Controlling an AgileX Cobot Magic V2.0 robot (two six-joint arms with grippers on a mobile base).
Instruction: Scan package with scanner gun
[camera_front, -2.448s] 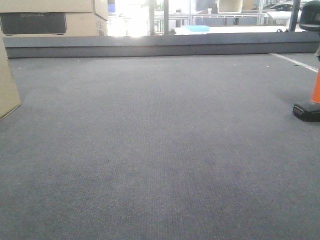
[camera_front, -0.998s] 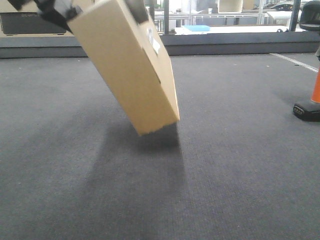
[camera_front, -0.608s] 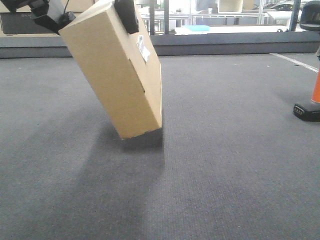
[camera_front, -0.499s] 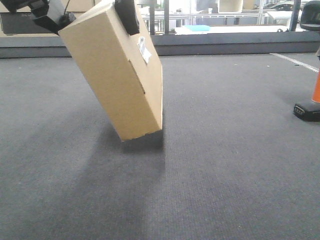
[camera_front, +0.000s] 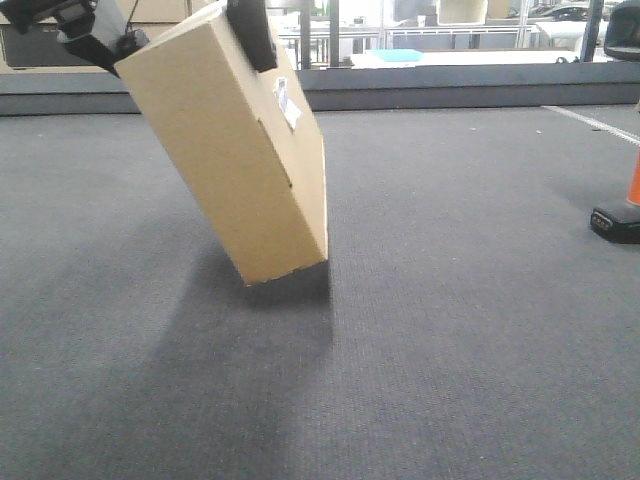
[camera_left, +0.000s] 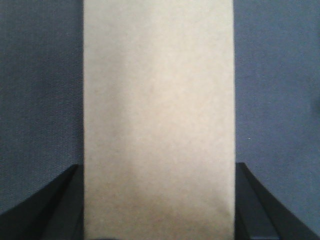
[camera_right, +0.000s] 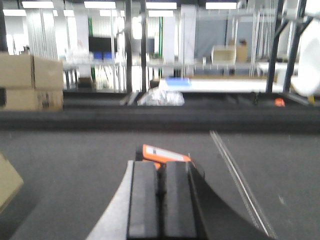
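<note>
Front view: the left gripper (camera_front: 175, 28) clamps the package (camera_front: 235, 170) at its upper end, a dark finger on either side. The box hangs tilted over the left-centre of the grey carpeted surface (camera_front: 450, 330). Its low corner is at or just above the carpet; cannot tell which. The white label (camera_front: 288, 103) sits on the narrow face turned right, toward the scanner gun (camera_front: 620, 222) standing upright by the surface's right edge. The tilt likely serves to present the barcode. Left wrist view: the package fills the centre, fingers (camera_left: 50, 205) against both long sides, jaws spread to the box's width. Right wrist view: the right gripper (camera_right: 161, 200) has its pads drawn nearly together, a thin seam between. Orange shows at the tips, probably the scanner gun; whether it is pinched, cannot tell.
</note>
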